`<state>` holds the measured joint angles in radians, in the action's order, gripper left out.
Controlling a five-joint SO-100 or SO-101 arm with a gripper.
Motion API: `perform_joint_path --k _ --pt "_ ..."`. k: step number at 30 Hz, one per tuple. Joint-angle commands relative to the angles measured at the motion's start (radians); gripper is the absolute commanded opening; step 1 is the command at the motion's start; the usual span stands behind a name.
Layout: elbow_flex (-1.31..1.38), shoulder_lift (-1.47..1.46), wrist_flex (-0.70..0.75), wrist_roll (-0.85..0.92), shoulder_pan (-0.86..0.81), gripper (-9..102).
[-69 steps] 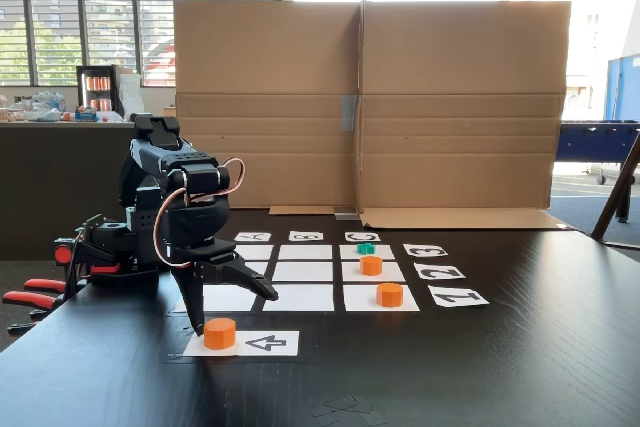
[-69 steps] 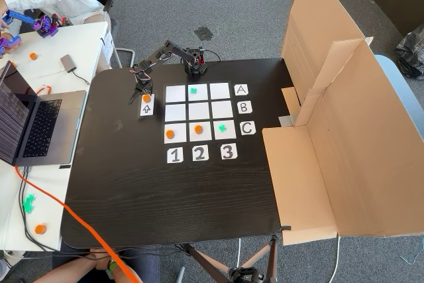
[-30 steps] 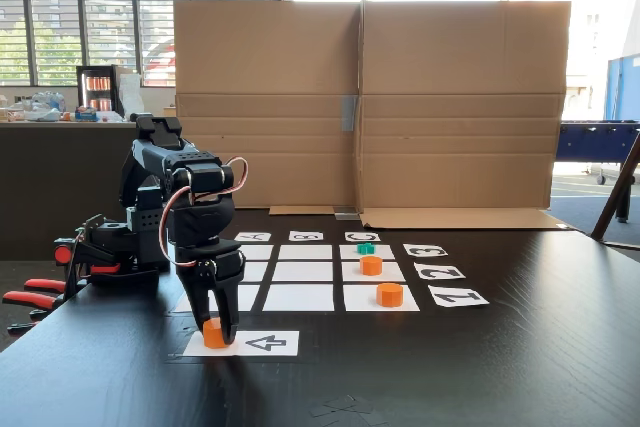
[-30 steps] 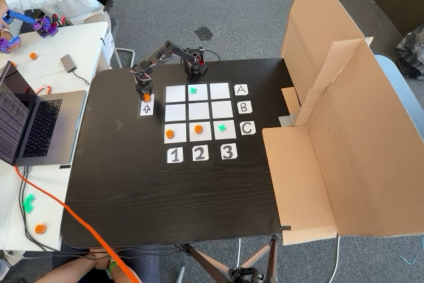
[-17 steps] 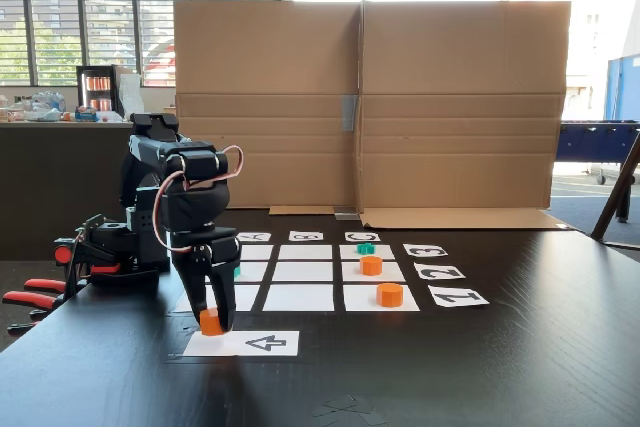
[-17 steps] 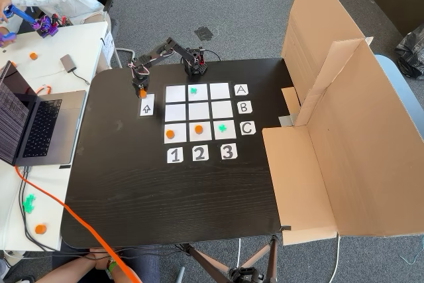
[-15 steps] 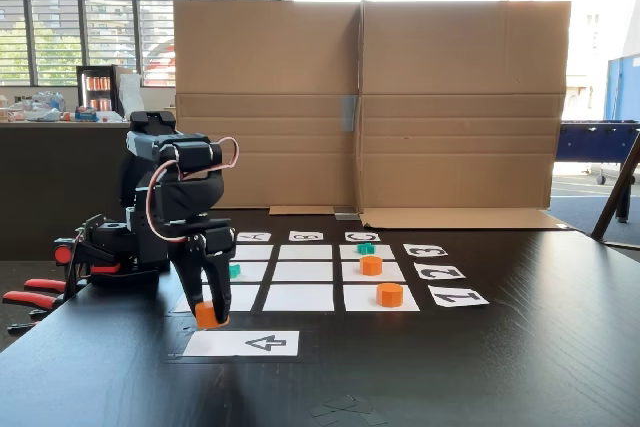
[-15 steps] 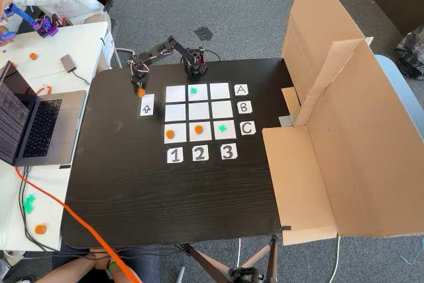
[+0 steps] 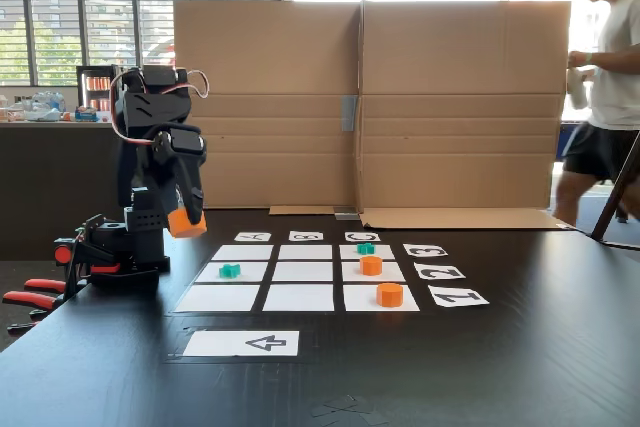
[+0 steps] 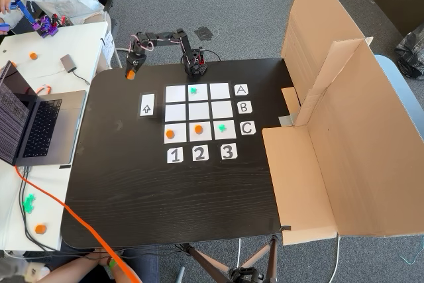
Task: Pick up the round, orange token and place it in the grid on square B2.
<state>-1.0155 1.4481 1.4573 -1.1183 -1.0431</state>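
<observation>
**Token lifted, carry to centre pending**

The gripper (image 9: pixel 186 221) hung high, its fingers pinching the round, orange token (image 9: pixel 187 223) between their tips. The grid (image 9: pixel 300 272) lay below and right of the fingers. A good carry would swing level over square B2 (image 9: pixel 302 271), then lower straight, avoiding the teal token (image 9: pixel 230 270) beside it.

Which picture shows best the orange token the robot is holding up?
The fixed view from the table's side: the orange token is big and clear, pinched in the jaws, high above the table. In the fixed view from above the same token is a tiny orange dot.
</observation>
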Motion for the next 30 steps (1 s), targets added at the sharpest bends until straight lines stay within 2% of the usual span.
perform_joint_path --k 1,7,11,16,24,30 --pt "-0.028 0.094 -0.014 0.012 0.000 -1" --pt "-0.098 0.172 0.017 0.017 0.130 -1" --pt "-0.209 0.244 0.028 0.021 0.304 -1" --pt "-0.310 0.308 0.041 0.109 0.549 -1" --pt "-0.411 0.311 0.072 0.058 0.894 -1" --pt "-0.454 0.186 0.072 -0.029 1.052 -1"
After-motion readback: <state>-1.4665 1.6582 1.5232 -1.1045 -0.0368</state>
